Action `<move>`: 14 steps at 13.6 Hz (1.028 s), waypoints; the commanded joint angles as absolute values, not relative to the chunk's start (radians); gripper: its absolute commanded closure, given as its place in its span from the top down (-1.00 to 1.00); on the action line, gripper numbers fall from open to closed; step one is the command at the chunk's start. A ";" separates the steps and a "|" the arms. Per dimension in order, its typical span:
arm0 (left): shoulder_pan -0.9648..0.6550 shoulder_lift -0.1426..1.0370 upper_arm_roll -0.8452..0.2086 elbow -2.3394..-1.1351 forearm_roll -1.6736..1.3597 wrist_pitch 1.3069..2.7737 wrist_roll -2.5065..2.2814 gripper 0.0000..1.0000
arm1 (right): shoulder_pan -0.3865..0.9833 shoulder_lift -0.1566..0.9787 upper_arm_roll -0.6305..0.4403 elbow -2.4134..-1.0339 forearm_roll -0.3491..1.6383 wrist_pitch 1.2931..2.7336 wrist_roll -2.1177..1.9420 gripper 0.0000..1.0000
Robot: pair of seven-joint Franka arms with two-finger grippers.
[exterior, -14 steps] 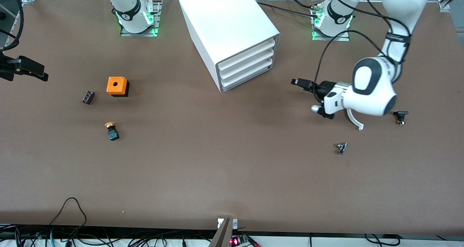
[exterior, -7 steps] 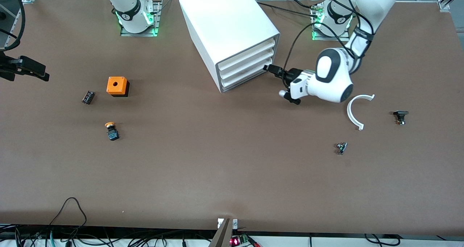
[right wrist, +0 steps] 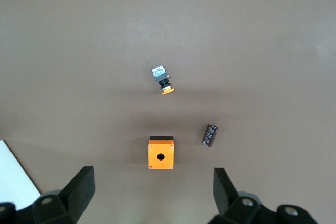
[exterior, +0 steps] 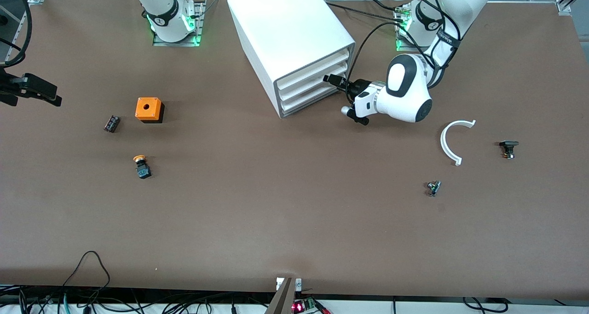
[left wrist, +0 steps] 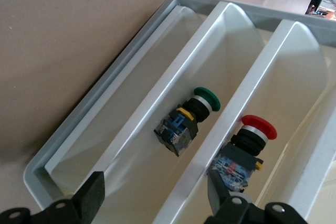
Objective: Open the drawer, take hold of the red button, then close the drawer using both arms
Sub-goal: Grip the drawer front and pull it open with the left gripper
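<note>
From the front, the white cabinet (exterior: 294, 42) stands between the two arm bases, its grey-framed front turned toward the left arm's end of the table, and all three drawers (exterior: 313, 81) sit pushed in. The left gripper (exterior: 332, 80) is right at the front of the drawers, at about the height of the middle one, though whether it touches a drawer edge cannot be told from here. The right gripper (exterior: 34, 89) waits over the table edge at the right arm's end. On the table toward that end lie an orange box (exterior: 149, 109) with a hole, a small dark cylinder (exterior: 112, 123) beside it, and, nearer the camera, an orange-capped button (exterior: 141, 166). Toward the left arm's end lie a curved white piece (exterior: 453, 139), a small black part (exterior: 508, 148) and a small grey part (exterior: 433, 188). In the left wrist view, the left gripper (left wrist: 157, 198) has its fingers (left wrist: 93, 195) spread wide with nothing between them, and looks into the drawer fronts: the red-capped button (left wrist: 247, 150) lies in one drawer, and a green-capped button (left wrist: 186, 121) lies in the drawer next to it. In the right wrist view, the right gripper (right wrist: 152, 192) is wide apart and empty, high over the orange box, the cylinder and the orange-capped button.
</note>
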State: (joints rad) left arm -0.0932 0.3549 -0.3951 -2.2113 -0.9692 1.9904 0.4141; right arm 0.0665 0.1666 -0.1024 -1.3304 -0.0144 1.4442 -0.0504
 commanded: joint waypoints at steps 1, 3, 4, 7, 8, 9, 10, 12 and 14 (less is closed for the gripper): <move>-0.100 0.347 -0.399 -2.233 -1.002 2.011 0.416 -0.54 | 0.071 0.167 -0.100 -1.341 -0.020 1.460 -0.060 1.00; -0.100 0.351 -0.399 -2.237 -1.000 2.034 0.416 -1.00 | 0.077 0.150 -0.100 -1.377 -0.025 1.476 -0.055 1.00; -0.100 0.354 -0.399 -2.235 -1.000 2.042 0.414 -1.00 | 0.077 0.125 -0.100 -1.415 -0.023 1.509 -0.057 1.00; -0.086 0.345 -0.359 -2.215 -0.988 2.060 0.417 -1.00 | 0.077 0.008 -0.100 -1.589 -0.025 1.612 -0.060 1.00; -0.086 0.344 -0.315 -2.197 -0.986 2.089 0.428 -1.00 | 0.077 -0.004 -0.100 -1.604 -0.026 1.621 -0.060 1.00; -0.086 0.344 -0.277 -2.174 -0.979 2.115 0.429 -1.00 | 0.078 -0.005 -0.100 -1.605 -0.026 1.618 -0.061 1.00; -0.086 0.345 -0.252 -2.149 -0.947 2.134 0.431 -1.00 | 0.078 -0.005 -0.098 -1.605 -0.028 1.617 -0.061 1.00; -0.084 0.350 -0.221 -2.105 -0.852 2.199 0.430 -1.00 | 0.078 0.000 -0.098 -1.598 -0.028 1.611 -0.052 1.00; -0.081 0.348 -0.209 -2.103 -0.841 2.262 0.422 0.72 | 0.078 0.002 -0.103 -1.598 -0.025 1.609 -0.051 1.00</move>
State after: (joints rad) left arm -0.0734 0.3281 -0.2172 -2.1128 -0.8767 2.1857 0.4579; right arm 0.0747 0.0196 -0.1017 -1.5732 -0.0145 1.5950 -0.0516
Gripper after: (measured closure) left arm 0.727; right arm 0.000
